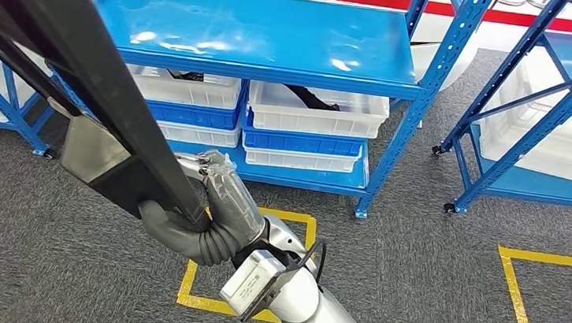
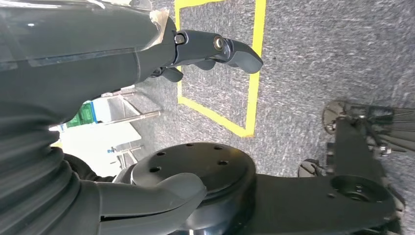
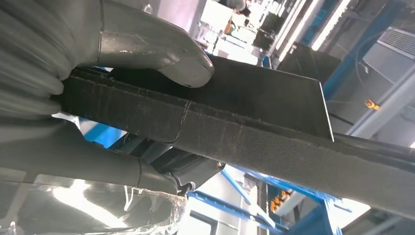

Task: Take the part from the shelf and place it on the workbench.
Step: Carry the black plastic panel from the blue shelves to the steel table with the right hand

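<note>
The part (image 1: 79, 62), a long black bar with a grey plate near its lower end, was already off the shelf (image 1: 263, 40) and slanted across my head view, clamped in the right hand (image 1: 199, 208). In the right wrist view the thumb (image 3: 166, 58) pressed on top of it with the fingers beneath, a grip I judged was set near the plate to steady the long overhang. The left hand (image 2: 147, 54) hung over grey carpet (image 2: 333, 49) with yellow tape, holding nothing, fingers apart. White bins (image 1: 315, 109) sat on the lower shelf ahead. The workbench was not in sight, so carrying remained.
</note>
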Robot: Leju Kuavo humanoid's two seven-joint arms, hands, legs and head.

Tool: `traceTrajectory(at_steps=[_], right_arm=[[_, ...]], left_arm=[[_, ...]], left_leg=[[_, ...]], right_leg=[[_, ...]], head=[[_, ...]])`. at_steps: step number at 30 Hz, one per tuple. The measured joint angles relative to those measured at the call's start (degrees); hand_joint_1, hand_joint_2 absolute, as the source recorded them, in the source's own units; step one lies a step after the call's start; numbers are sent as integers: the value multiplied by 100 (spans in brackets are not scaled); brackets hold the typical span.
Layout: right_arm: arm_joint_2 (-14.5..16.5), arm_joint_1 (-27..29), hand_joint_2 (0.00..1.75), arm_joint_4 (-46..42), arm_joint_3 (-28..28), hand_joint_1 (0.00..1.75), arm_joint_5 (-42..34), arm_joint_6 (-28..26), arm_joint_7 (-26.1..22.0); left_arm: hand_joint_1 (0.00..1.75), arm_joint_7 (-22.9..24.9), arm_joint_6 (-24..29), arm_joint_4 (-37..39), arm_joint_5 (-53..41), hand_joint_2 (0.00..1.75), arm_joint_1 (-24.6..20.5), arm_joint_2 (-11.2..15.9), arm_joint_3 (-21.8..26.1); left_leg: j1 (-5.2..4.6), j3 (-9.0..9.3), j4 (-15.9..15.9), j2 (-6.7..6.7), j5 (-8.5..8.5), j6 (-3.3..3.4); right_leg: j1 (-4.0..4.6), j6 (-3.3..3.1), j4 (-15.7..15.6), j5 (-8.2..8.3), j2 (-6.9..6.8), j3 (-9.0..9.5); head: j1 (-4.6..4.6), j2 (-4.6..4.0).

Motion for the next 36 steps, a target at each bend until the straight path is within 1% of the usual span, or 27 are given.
traceTrajectory(at_steps=[1,3,4,5,6,8,10,11,13,14,15,16,18,19,20,22,24,25,26,28,29,30,31,32,34,35,36], right_arm=[[3,-1,175,8,3,175,2,0,15],[11,-7,175,14,5,175,13,-8,30],[15,-9,175,14,7,175,20,-14,35],[18,-9,175,14,8,175,26,-19,41],[20,-7,175,14,9,175,28,-23,47],[37,-8,175,15,9,175,31,-29,51],[77,-14,175,14,5,175,32,-33,51],[95,-17,175,14,4,175,32,-34,51],[108,-13,175,15,3,175,37,-36,54],[108,-8,175,16,3,175,40,-37,56],[108,-4,175,16,3,175,43,-37,58],[107,-4,175,17,3,175,49,-40,60],[113,-9,175,16,3,175,69,-55,60],[118,-12,175,16,1,175,85,-65,60],[124,-16,175,15,-3,175,99,-75,61],[131,-22,175,15,-13,175,127,-78,62],[132,-28,175,13,-19,175,160,-54,61],[130,-33,175,13,-21,175,175,-33,57],[124,-38,175,13,-24,175,187,-10,46],[96,-37,175,23,-30,175,199,28,16],[78,-32,175,35,-31,175,202,48,-3],[65,-29,175,50,-31,175,205,69,-23],[58,-28,175,64,-31,175,208,97,-46],[58,-31,175,75,-31,175,210,130,-71],[72,-54,175,93,-30,175,203,203,-115],[82,-69,175,104,-30,175,192,243,-135],[95,-85,175,119,-30,175,175,284,-156]], left_arm=[[0,0,0,-1,-13,175,9,-7,-1],[0,0,0,-1,-44,175,17,-19,-1],[0,0,0,-2,-59,175,16,-23,-1],[0,0,1,-2,-68,175,17,-24,-1],[0,0,1,-2,-74,175,20,-24,-1],[0,1,4,-2,-80,175,35,-17,-2],[0,1,8,-2,-80,175,43,-18,-4],[0,1,9,-2,-80,175,43,-20,-4],[0,1,10,-2,-80,175,38,-30,-5],[0,0,10,-2,-80,175,35,-31,-4],[0,0,11,-2,-80,175,34,-31,-4],[0,1,11,-2,-81,175,36,-31,-4],[0,2,10,-2,-89,175,41,-28,-5],[0,2,9,-3,-93,175,35,-27,-5],[0,2,8,-3,-96,175,20,-28,-5],[0,1,8,-4,-101,175,-4,-33,-7],[0,1,19,-5,-109,175,-12,-45,-15],[0,1,28,-5,-114,175,-18,-50,-22],[0,1,39,-6,-121,175,-28,-56,-31],[0,1,50,-8,-129,175,-50,-64,-44],[0,0,54,-8,-125,175,-54,-69,-46],[0,1,59,-8,-115,175,-54,-74,-48],[0,1,69,-8,-102,175,-50,-79,-48],[0,1,89,-8,-82,175,-46,-84,-49],[0,0,144,-7,-47,175,-43,-92,-49],[0,0,174,-7,-22,175,-41,-94,-49],[0,0,204,-8,0,175,-35,-95,-48]], left_leg=[[0,-1,6,-38,2,-3],[-3,-12,44,-115,-4,-26],[-13,-33,76,-150,-12,-50],[-17,-59,104,-175,-14,-83],[-17,-86,119,-192,-8,-119],[11,-117,119,-203,10,-187],[33,-204,270,-139,-106,-248],[45,-315,507,-90,-252,-277],[65,-640,1221,-10,-599,-333],[73,-775,1521,7,-699,-351],[78,-831,1650,19,-701,-361],[82,-776,1565,30,-604,-361],[85,-413,893,105,-268,-331],[63,-226,536,171,-161,-308],[40,-105,289,224,-112,-279],[-18,-59,142,244,-130,-218],[-19,-33,93,190,-92,-136],[-11,-10,61,168,-69,-94],[-1,11,31,146,-43,-53],[0,2,19,90,-21,-11],[-3,-4,21,58,-15,-1],[-5,-7,23,26,-15,0],[-5,-7,27,-9,-14,0],[-5,-5,33,-43,-15,-3],[-19,-16,71,-110,-29,-30],[-28,-32,95,-137,-38,-54],[-33,-51,113,-157,-43,-85]], right_leg=[[-3,47,-162,99,7,86],[-24,132,-932,402,91,470],[-34,139,-1268,515,145,634],[-41,125,-1476,577,189,728],[-36,91,-1542,591,214,751],[-35,18,-1552,634,182,742],[-59,-52,-1576,669,146,745],[-73,-81,-1585,680,122,747],[-56,-106,-1584,681,70,739],[-48,-108,-1584,681,42,735],[-42,-108,-1583,681,15,734],[-39,-107,-1583,680,-8,736],[-37,-104,-1584,679,-44,744],[-18,-96,-1581,676,-62,739],[-3,-82,-1582,677,-81,728],[22,-34,-1591,681,-132,707],[14,25,-1574,660,-154,692],[11,36,-1476,597,-130,649],[11,28,-1261,481,-92,551],[8,-23,-554,175,-24,221],[8,-32,-213,66,-11,53],[8,-19,-30,36,-4,-44],[8,14,-55,90,2,-42],[5,58,-300,222,13,69],[-7,119,-1074,531,96,429],[-15,115,-1359,633,133,563],[-17,93,-1510,682,162,631]], head=[[-1,0],[-1,0],[-1,0],[-4,0],[-6,0],[-10,0],[-16,0],[-20,0],[-25,0],[-25,0],[-25,0],[-25,0],[-24,0],[-24,0],[-23,0],[-19,0],[-16,0],[-14,0],[-12,0],[-6,0],[-5,0],[-5,0],[-5,0],[-5,0],[-5,0],[-7,0],[-10,0]])
